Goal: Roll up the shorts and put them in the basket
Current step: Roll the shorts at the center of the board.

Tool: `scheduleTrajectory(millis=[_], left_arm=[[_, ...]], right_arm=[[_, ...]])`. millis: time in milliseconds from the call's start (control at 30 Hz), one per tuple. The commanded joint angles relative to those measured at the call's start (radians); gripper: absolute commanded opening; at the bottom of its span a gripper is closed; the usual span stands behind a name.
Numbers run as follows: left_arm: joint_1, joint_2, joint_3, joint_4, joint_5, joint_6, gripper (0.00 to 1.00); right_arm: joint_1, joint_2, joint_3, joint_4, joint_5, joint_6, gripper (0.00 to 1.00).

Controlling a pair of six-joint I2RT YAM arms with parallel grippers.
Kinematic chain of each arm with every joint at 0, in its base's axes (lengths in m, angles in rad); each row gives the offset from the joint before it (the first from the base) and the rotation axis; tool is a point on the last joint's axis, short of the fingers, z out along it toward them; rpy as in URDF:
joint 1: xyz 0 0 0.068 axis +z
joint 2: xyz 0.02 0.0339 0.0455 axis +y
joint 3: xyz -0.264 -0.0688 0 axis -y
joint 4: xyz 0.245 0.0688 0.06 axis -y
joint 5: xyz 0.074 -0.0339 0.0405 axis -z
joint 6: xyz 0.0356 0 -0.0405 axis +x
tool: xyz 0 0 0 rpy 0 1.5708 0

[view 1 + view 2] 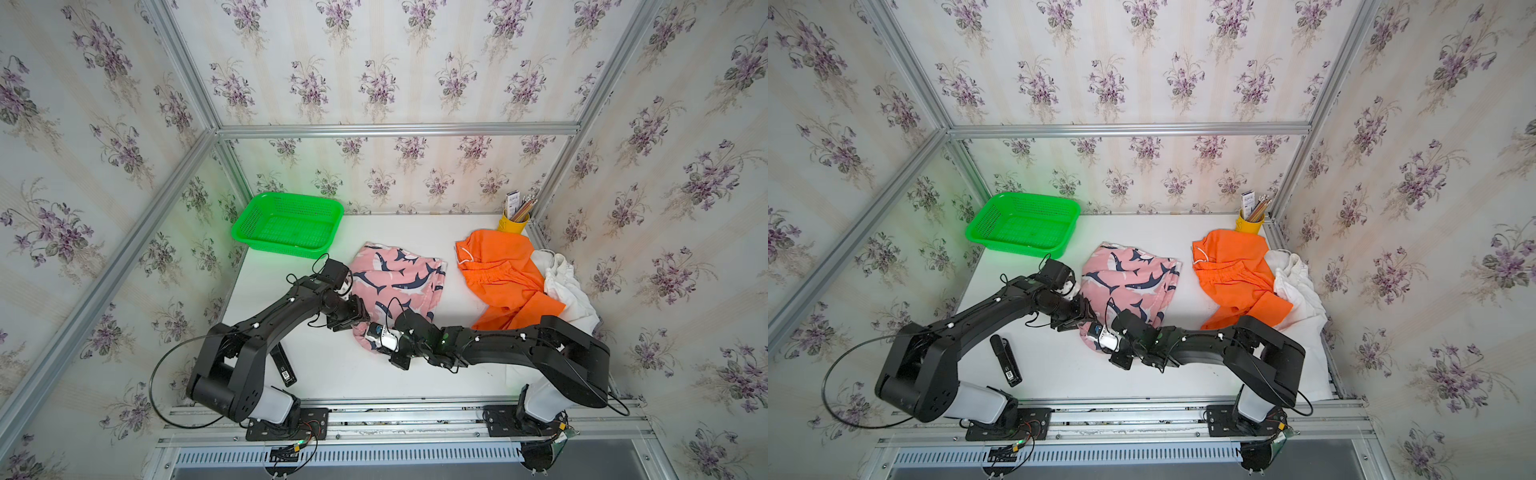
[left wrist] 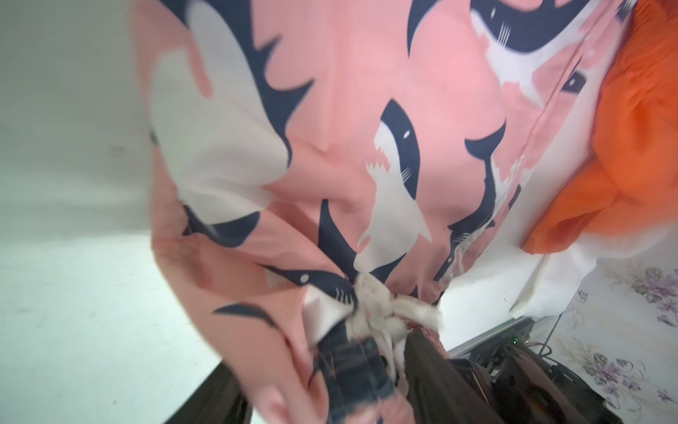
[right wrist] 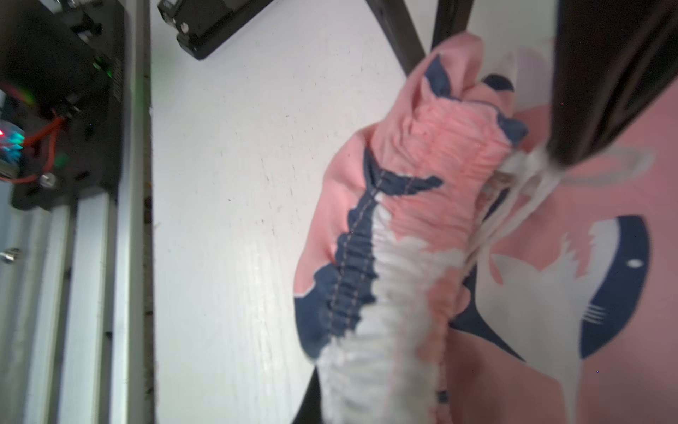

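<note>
- Lying crumpled on the white tabletop point(image 1: 332, 374), the pink shark-print cloth shorts point(image 1: 395, 282) sit just beside the green perforated plastic basket point(image 1: 282, 246), on the basket's side that faces the two arms.
- The left gripper point(image 1: 361, 322) meets the pink shorts at their gathered end, the end farthest from the basket.
- In the left wrist view its dark fingers point(image 2: 422, 374) stand spread. The bunched waistband and the knotted white drawstring point(image 2: 385, 312) lie between them. Whether either pad presses the cloth cannot be told.
- The right gripper point(image 1: 371, 337) sits at that same gathered end, just beside the left one and a little farther from the basket.
- Its fingers are pressed together. In the right wrist view they are mostly hidden by the ribbed pink waistband point(image 3: 451, 147), pinching the pink shorts there.
- The waistband is bunched into a ridge at those fingers.
- The plain bright orange cloth shorts point(image 1: 503, 274) lie beyond the pink pair as seen from the basket, apart from both grippers.
- The larger plain white cloth shorts point(image 1: 569, 286) lie farthest from the basket, partly tucked under the orange pair.
- A yellow cup of pencils point(image 1: 513, 224) stands along the same back edge as the basket, at the opposite corner.
- A black oblong device point(image 1: 284, 365) lies flat, well apart from the basket, near the left arm's base.
</note>
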Motion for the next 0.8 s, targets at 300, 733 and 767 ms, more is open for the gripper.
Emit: scheduleTrajectory(millis=[300, 733, 767], left_arm=[[-0.027, -0.136, -0.057, -0.067, -0.096, -0.047, 0.73], [-0.066, 0.195, -0.102, 0.198, -0.167, -0.080, 0.33], [-0.067, 0.204, -0.100, 0.195, -0.163, -0.072, 0.31]], right_arm=[[-0.266, 0.324, 0.043, 0.270, -0.677, 0.776, 0.00], [-0.301, 0.249, 0.092, -0.123, -0.523, 0.616, 0.39], [-0.302, 0.211, 0.096, -0.179, -0.454, 0.570, 0.43]])
